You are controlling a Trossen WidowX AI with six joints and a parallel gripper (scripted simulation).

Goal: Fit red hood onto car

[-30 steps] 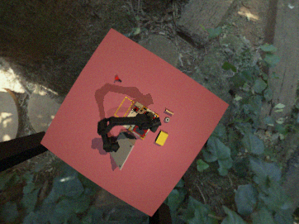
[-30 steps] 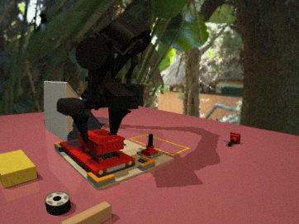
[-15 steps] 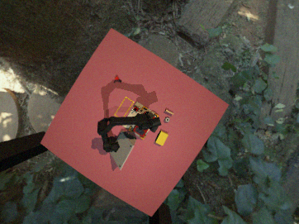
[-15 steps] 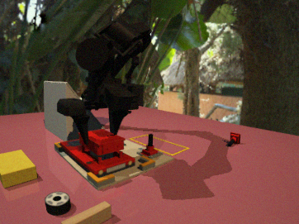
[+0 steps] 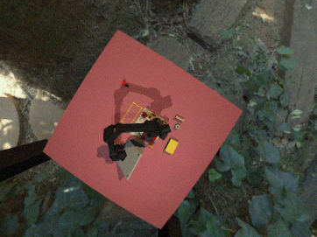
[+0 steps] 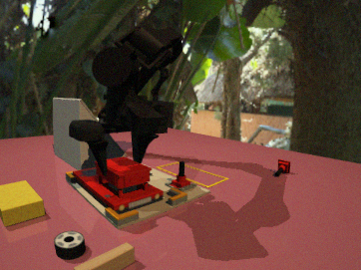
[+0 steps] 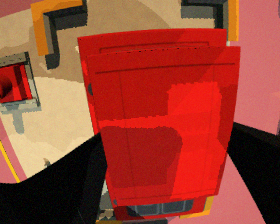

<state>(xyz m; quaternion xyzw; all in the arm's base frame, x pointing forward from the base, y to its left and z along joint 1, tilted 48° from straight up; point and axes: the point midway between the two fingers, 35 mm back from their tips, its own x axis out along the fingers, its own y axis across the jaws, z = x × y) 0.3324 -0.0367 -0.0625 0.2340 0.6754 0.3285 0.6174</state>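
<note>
The red hood (image 6: 127,172) (image 7: 150,160) is between the two black fingers of my gripper (image 6: 121,165) (image 7: 165,132), which is shut on its sides. The hood is over the red car chassis (image 6: 95,182) (image 7: 155,40) in its jig (image 6: 196,195) (image 7: 57,105). In the exterior view a dark gap shows between the hood's lower edge and the deck, so it looks slightly above it. In the wrist view the roof covers most of the chassis, with a chassis edge showing at the top. The engine block, pegs and corner holes are hidden; I cannot tell whether they line up.
A grey wedge (image 6: 67,131) (image 5: 131,160) stands behind the jig. A red part with a black post (image 6: 181,180) is on the jig. A yellow block (image 6: 21,202) (image 5: 172,146), a wheel (image 6: 70,245) and a wooden bar (image 6: 107,260) lie nearby. A small red piece (image 6: 283,166) is farther off.
</note>
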